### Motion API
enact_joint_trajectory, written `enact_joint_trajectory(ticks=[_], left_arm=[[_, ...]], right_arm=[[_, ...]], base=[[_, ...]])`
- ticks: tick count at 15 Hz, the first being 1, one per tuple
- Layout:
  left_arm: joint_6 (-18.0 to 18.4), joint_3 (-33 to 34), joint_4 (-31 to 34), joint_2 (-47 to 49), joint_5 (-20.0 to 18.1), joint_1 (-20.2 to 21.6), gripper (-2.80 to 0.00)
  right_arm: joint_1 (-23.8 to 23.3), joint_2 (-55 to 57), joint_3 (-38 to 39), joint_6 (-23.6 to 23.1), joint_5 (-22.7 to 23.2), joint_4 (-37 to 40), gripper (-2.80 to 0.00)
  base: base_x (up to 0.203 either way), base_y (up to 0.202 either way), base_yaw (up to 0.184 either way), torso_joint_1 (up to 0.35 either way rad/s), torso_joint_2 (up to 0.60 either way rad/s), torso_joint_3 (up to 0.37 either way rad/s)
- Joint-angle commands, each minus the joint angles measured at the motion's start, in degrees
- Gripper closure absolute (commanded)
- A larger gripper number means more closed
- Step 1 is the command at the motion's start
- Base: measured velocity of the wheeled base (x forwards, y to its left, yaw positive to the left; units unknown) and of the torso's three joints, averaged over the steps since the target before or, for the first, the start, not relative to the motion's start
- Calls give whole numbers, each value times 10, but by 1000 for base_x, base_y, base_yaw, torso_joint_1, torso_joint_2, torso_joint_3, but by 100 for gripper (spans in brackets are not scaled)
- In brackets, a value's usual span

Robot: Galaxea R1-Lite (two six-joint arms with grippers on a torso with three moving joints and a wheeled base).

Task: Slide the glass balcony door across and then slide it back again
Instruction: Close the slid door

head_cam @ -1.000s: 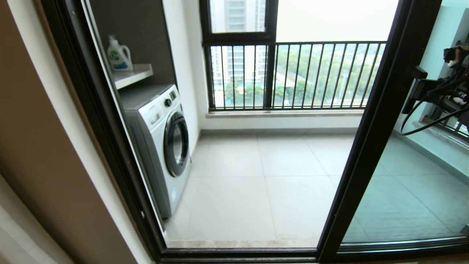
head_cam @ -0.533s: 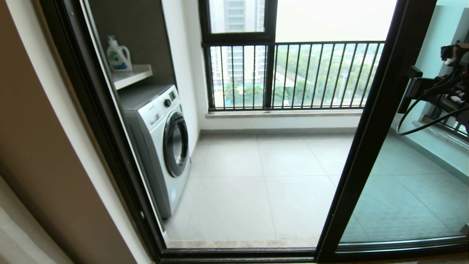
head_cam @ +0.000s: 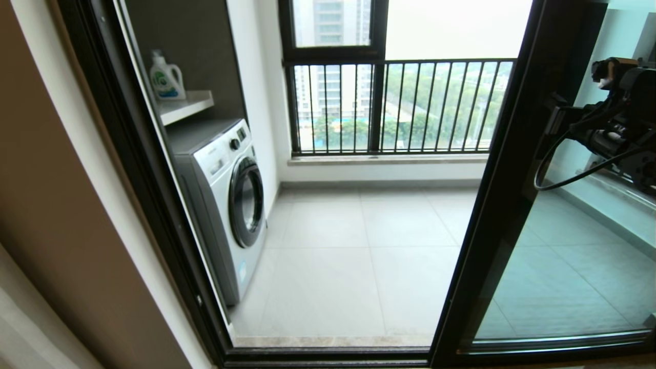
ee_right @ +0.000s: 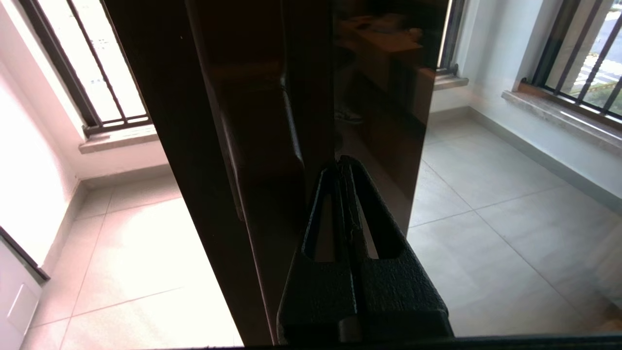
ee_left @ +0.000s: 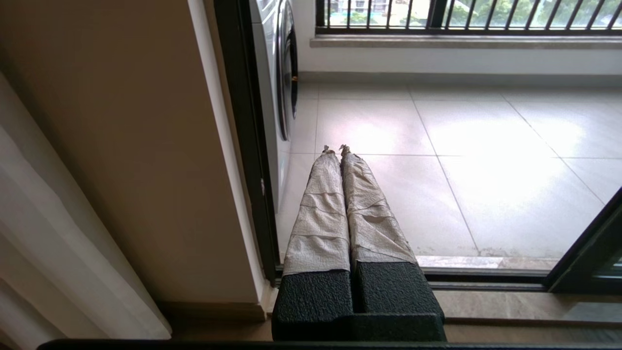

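The glass balcony door [head_cam: 505, 195] stands partly across the opening on the right, its black upright leaning through the head view. My right gripper [head_cam: 556, 120] is up against that upright from the room side. In the right wrist view the gripper [ee_right: 341, 163] is shut, nothing between its fingers, its tips touching the dark frame [ee_right: 204, 146] just beside the latch handle [ee_right: 265, 141]. My left gripper [ee_left: 336, 148] hangs low near the left door jamb, shut, with its cloth-wrapped fingers pressed together and holding nothing.
A washing machine [head_cam: 225, 200] stands inside the balcony at the left, under a shelf with a detergent bottle [head_cam: 165, 77]. The black-barred railing window [head_cam: 410, 102] closes the far side. The fixed jamb [head_cam: 138, 169] and floor track [head_cam: 328, 353] bound the opening.
The door's upright has slid leftward, narrowing the opening, and my right gripper has moved left with it. The left arm has not moved.
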Motion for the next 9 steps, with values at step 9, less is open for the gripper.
enact_joint_trajectory(ticks=[9], left_arm=[[0, 0, 0, 1, 0, 0, 0]], right_arm=[[82, 0, 14, 0, -45, -5, 0]], base=[[0, 0, 0, 0, 0, 0]])
